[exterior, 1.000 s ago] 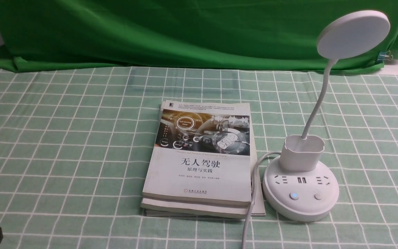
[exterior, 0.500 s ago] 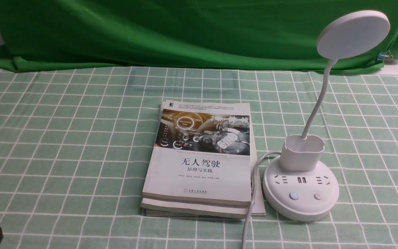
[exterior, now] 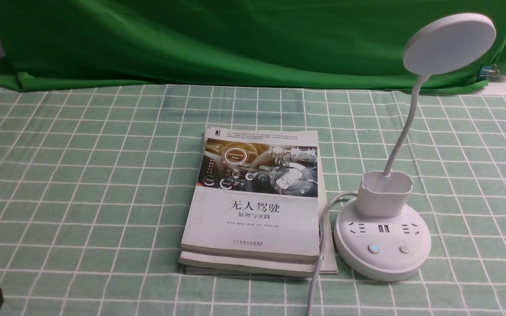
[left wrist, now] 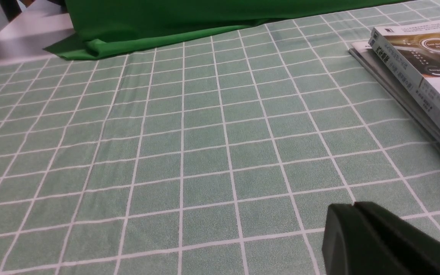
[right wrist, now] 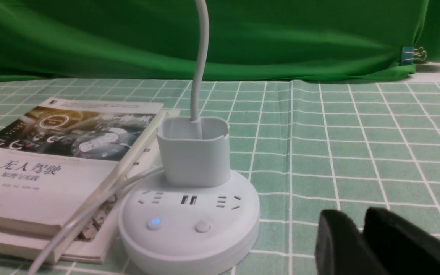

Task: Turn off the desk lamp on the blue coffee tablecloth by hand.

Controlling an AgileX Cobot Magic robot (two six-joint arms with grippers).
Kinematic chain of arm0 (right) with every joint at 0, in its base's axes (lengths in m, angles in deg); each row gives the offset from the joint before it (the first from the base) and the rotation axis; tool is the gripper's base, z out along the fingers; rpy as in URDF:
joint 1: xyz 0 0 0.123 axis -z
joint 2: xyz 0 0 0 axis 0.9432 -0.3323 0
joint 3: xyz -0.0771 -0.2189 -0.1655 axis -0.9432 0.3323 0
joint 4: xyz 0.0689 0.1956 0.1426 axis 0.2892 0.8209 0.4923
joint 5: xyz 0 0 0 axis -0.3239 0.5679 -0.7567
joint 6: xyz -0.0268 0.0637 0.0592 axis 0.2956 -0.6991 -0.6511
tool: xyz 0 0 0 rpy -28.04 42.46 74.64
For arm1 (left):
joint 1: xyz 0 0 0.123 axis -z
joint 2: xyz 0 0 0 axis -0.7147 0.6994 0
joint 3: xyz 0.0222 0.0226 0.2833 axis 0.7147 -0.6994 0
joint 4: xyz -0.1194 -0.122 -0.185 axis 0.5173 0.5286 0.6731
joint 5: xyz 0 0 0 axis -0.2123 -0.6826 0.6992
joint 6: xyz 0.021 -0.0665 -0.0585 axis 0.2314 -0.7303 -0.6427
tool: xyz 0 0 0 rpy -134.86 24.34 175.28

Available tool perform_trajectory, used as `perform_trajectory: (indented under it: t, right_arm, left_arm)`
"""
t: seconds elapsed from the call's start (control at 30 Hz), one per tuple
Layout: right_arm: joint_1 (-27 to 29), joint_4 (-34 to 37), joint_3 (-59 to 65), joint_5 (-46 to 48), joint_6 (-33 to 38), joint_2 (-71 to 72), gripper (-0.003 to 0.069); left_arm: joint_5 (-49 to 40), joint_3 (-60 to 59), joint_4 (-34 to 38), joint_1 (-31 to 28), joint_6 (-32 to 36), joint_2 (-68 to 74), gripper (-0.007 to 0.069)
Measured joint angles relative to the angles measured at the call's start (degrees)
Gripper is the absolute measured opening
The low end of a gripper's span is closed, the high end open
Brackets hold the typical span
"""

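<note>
Beside the desk lamp [right wrist: 189,214], only the right wrist view shows the right tool [right wrist: 361,229], fingers slightly parted, empty.

1. right hand [right wrist: 361,244] sits low over the tablecloth [right wrist: 357,152], nothing in it.
2. desk lamp [right wrist: 189,214] is just ahead of it and off to its left, standing on the cloth.
3. books [right wrist: 52,168] are stacked further left, touching the lamp's cord [right wrist: 90,214].
4. backdrop cloth [right wrist: 281,38] is way out in front.
</note>
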Motion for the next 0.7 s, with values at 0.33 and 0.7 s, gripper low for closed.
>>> perform_trajectory:
  t: [0.33, 0.7]
  right_arm:
    - [0.0, 0.0, 0.0, 0.0, 0.0, 0.0, 0.0144]
    - [0.0, 0.0, 0.0, 0.0, 0.1, 0.0, 0.0159]
  left_arm:
    - [0.0, 0.0, 0.0, 0.0, 0.0, 0.0, 0.0]
    - [0.0, 0.0, 0.0, 0.0, 0.0, 0.0, 0.0]
